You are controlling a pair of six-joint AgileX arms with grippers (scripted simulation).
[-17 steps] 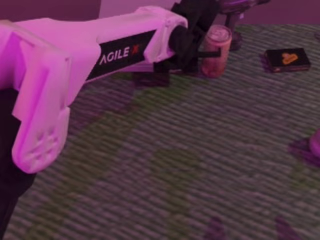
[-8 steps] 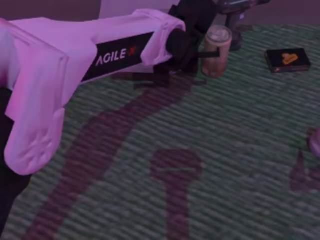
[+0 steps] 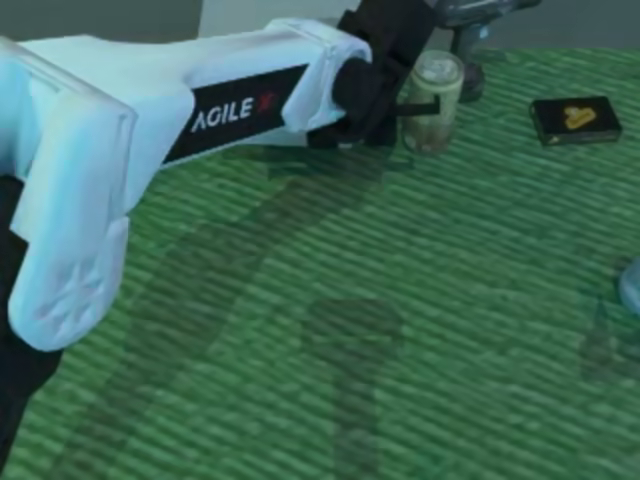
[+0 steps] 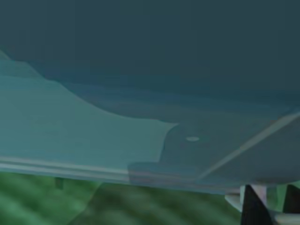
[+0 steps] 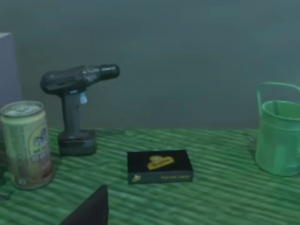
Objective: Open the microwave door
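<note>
The microwave [image 3: 245, 12] shows only as a pale slab at the back edge of the top view, mostly hidden by my left arm. Its grey side also appears in the right wrist view [image 5: 4, 70]. My left arm reaches across from the left, with its black gripper [image 3: 385, 55] at the microwave's front, just left of the can. In the left wrist view the microwave door [image 4: 93, 117] fills the picture, with the translucent window above its silver lower frame [image 4: 56, 165]. My left gripper [image 4: 274, 204] sits right at that lower edge, beside pale pieces.
On the green mat stand a tan can [image 3: 435, 88] [image 5: 26, 145], a black drill [image 5: 75, 108] behind it, and a flat black box [image 3: 575, 118] [image 5: 159, 166]. A green watering can [image 5: 279, 138] is farther off. My right arm [image 3: 632, 285] stays parked at the right edge, its gripper [image 5: 91, 208] low.
My left arm and gripper shifted slightly to the left between the first two frames, then held still. The can, drill and box have not moved.
</note>
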